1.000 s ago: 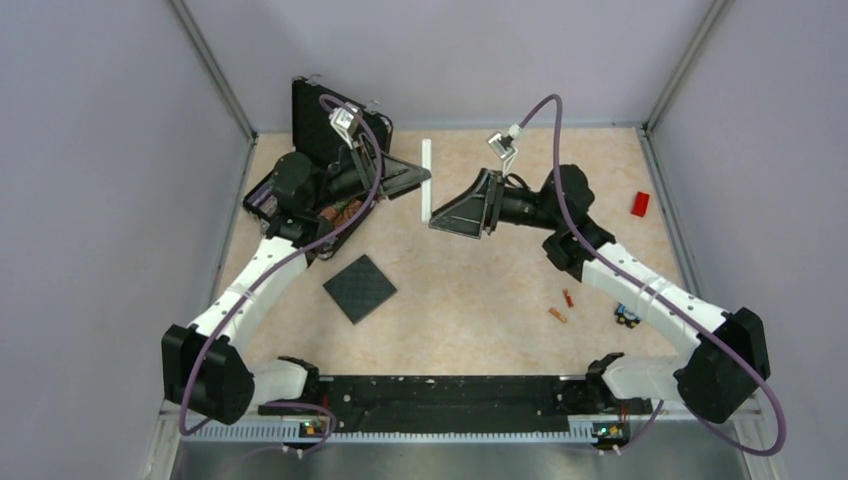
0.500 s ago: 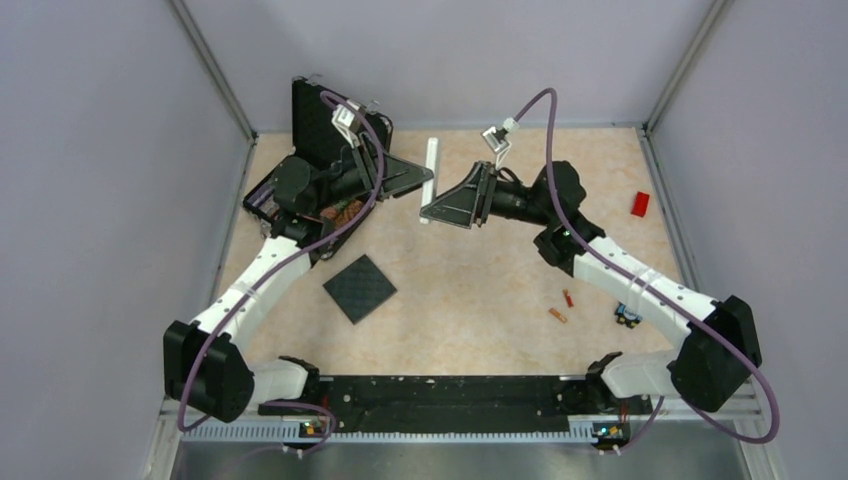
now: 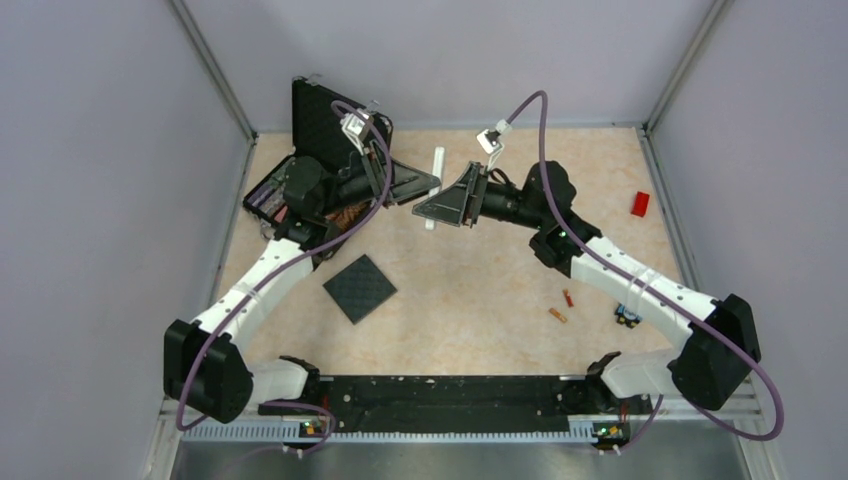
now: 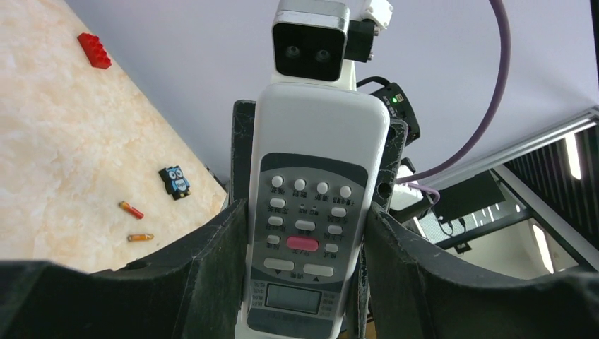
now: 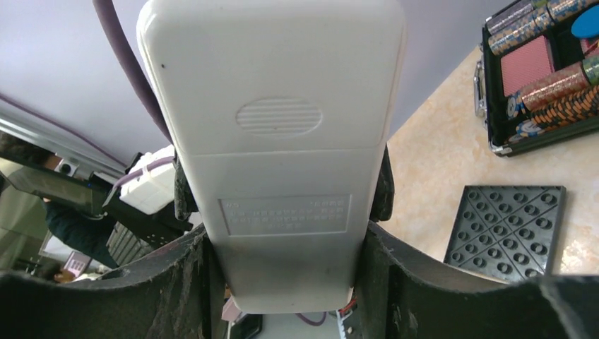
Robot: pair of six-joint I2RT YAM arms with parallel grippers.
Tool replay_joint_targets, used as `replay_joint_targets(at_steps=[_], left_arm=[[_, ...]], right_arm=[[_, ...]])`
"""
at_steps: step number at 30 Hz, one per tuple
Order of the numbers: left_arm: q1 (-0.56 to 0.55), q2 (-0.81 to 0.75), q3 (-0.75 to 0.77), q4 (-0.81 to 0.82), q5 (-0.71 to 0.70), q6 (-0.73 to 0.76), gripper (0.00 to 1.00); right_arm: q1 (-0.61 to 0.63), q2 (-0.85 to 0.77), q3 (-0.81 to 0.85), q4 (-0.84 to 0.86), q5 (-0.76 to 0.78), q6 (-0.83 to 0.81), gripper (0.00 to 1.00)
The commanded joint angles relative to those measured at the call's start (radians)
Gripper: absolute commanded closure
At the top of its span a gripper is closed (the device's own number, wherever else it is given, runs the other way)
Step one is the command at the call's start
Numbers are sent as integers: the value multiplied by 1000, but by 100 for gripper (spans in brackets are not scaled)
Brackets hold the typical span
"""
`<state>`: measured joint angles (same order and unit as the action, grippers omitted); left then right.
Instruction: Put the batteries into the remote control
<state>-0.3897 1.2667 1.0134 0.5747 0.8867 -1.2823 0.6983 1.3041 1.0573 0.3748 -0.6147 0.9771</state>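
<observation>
Left gripper [image 3: 432, 186] and right gripper [image 3: 424, 208] each pinch the one white-grey rectangular plastic remote control [image 3: 437, 160] by its sides, toward 12 o'clock on the table. Two thin orange-red cylindrical batteries [image 3: 567, 297] [image 3: 557, 315] lie together at 4 o'clock.

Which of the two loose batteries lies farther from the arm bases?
The redder battery, lying farther back on the table and pointing almost straight back; the orange battery lies just in front of it, turned at an angle.
</observation>
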Motion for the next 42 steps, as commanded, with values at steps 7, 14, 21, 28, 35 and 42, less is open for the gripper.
replay_joint_targets(at_steps=[7,14,21,28,35,42], left_arm=[[-10,-67,1,-81,-38,136,52],[-36,-46,-14,-79,-45,154,52],[-47,-69,-42,-99,-57,178,100],[-46,-78,-20,-179,-46,237,100],[-46,-83,18,-229,-20,288,100],[-45,-89,70,-280,84,283,100]], right_arm=[[13,21,44,-60,21,23,53],[20,26,45,-64,-1,48,53],[20,47,45,-76,-10,72,49],[18,20,39,-128,10,21,15],[-11,-136,29,-244,61,-168,1],[-117,-258,86,-372,41,-265,1]])
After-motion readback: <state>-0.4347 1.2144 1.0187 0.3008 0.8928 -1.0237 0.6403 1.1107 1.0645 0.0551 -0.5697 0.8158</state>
